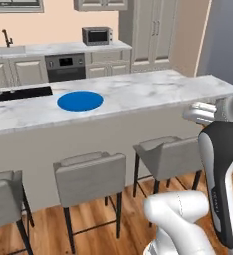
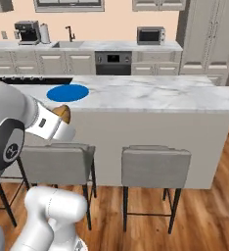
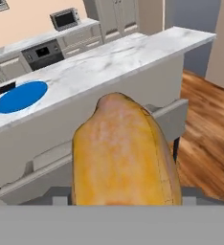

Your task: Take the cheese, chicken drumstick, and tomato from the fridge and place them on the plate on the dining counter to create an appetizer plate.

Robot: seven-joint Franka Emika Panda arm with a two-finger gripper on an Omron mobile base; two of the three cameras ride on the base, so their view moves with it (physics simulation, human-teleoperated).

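Observation:
My gripper (image 2: 61,117) is shut on the chicken drumstick (image 3: 123,153), a tan-and-orange rounded lump that hides the fingertips in the hand view. It hangs in front of the dining counter (image 1: 148,92), above the stools and higher than the counter top. The brown tip of the drumstick (image 2: 63,113) pokes out past the white hand. The blue plate (image 1: 80,100) lies bare on the counter's left part, next to the black cooktop; the plate (image 3: 21,96) is ahead and to the left of the hand. The cheese and the tomato are out of view. Whether a tall grey surface (image 1: 223,40) past the counter's right end is the fridge, I cannot tell.
Grey stools (image 1: 91,177) line the counter's near side over a wooden floor. An inset black cooktop (image 1: 19,93) sits left of the plate. Behind stands the wall counter with a sink (image 2: 67,44), an oven (image 2: 113,62), a microwave (image 2: 150,35) and a coffee machine (image 2: 27,32).

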